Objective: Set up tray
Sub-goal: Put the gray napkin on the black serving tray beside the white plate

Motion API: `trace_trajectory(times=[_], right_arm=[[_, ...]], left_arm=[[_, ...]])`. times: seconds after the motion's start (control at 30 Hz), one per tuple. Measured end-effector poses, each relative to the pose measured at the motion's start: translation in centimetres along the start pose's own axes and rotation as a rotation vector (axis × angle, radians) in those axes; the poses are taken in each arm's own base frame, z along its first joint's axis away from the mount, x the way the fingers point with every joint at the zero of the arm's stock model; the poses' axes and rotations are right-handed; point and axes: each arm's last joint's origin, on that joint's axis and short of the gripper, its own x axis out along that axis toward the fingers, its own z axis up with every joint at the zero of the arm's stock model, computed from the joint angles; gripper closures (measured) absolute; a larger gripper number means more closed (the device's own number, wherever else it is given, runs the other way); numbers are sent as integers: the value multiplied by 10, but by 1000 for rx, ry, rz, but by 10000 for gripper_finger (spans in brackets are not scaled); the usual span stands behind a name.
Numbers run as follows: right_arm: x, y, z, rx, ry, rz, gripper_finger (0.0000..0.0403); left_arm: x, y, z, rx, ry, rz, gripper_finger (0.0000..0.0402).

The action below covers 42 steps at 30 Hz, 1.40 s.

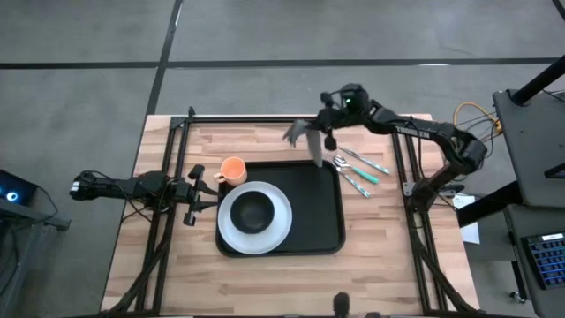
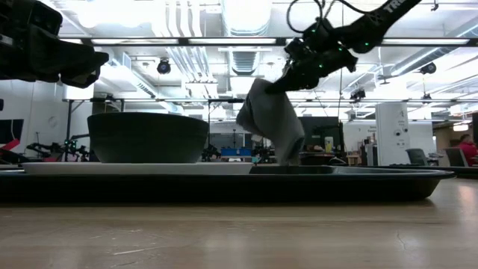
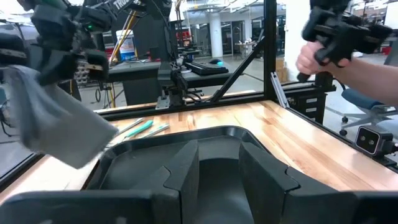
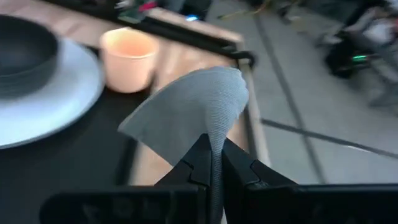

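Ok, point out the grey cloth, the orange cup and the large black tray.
grey cloth (image 1: 305,140): high view, middle of the hanging fabric.
orange cup (image 1: 233,169): high view, centre of its open top.
large black rectangular tray (image 1: 320,212): high view, bare floor right of the plate.

1. The wooden desk stands on a grey floor crossed by dark lines.
2. Overhead, ceiling ducts run beneath bright lights.
3. At 3 o'clock, low down, a person in red sits.
4. Beyond the desk stand black workbenches.
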Motion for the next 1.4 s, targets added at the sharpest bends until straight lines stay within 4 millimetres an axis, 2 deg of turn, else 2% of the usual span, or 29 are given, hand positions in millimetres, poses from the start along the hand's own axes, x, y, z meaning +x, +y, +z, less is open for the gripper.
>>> trace_trajectory(times=[0.17,0.27,0.5,0.63,0.87,1.17,1.4], right_arm=[[-16,-19,-7,-12,-47,-116,395],[-13,-20,-16,5,-22,-99,395],[7,10,-42,49,-9,209,395],[13,28,-52,51,8,260,395],[20,50,-58,25,-45,271,395],[25,62,-50,18,-125,264,395],[32,77,-42,-7,-138,318,395]], left_arm=[[0,0,0,0,0,-1,305],[0,0,0,0,0,0,305],[0,0,0,0,0,0,305],[0,0,0,0,0,0,305],[0,0,0,0,0,-1,305],[0,0,0,0,0,0,305],[0,0,0,0,0,0,305]])
